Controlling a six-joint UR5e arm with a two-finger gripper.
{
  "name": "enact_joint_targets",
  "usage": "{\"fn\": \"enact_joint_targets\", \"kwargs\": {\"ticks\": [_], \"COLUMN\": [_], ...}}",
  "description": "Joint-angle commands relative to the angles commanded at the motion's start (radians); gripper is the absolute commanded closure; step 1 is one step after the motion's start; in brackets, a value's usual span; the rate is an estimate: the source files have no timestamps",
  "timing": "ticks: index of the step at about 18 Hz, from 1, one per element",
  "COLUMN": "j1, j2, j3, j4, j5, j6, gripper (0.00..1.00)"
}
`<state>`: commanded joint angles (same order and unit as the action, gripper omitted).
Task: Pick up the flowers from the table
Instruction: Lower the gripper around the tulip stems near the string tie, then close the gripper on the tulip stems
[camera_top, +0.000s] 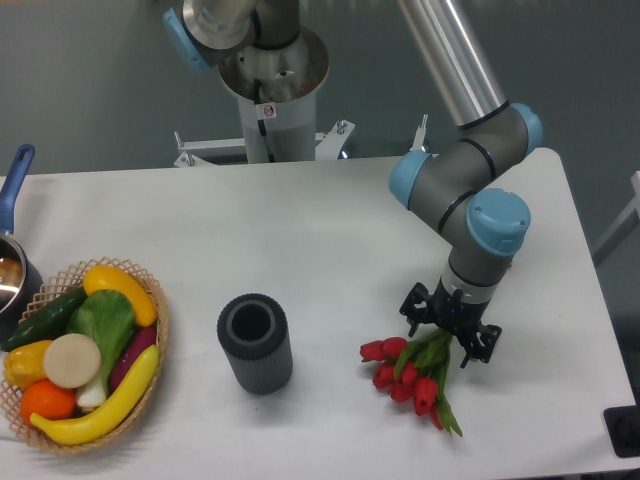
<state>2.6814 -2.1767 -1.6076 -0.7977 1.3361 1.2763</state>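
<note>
the white desk (330, 230) carries everything here. on its right side the arm (470, 190) bends down so that the gripper (449, 326) sits right over the stem end of the flowers (410, 375), which lie flat near the front edge, red heads pointing left and down. the fingers are spread, not closed on the stems. the bunch looks to rest on the desk, so the lift seems not yet done: at most the reach is finished. a dark ribbed cup (255, 343) and a fruit basket (82, 355) stand well apart to the left.
</note>
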Motion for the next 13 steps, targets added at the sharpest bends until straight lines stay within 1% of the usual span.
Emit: {"fn": "enact_joint_targets", "kwargs": {"ticks": [1, 2, 4, 8, 11, 13], "j1": [0.000, 0.000, 0.000, 0.000, -0.002, 0.000], "j2": [0.000, 0.000, -0.002, 0.000, 0.000, 0.000], "j3": [0.000, 0.000, 0.002, 0.002, 0.009, 0.020], "j4": [0.000, 0.000, 0.000, 0.000, 0.000, -0.002], "j5": [0.000, 0.000, 0.002, 0.002, 0.002, 0.000], "j6": [0.000, 0.002, 0.002, 0.000, -0.002, 0.000], "gripper": [0.12, 0.19, 0.24, 0.41, 0.58, 0.61]}}
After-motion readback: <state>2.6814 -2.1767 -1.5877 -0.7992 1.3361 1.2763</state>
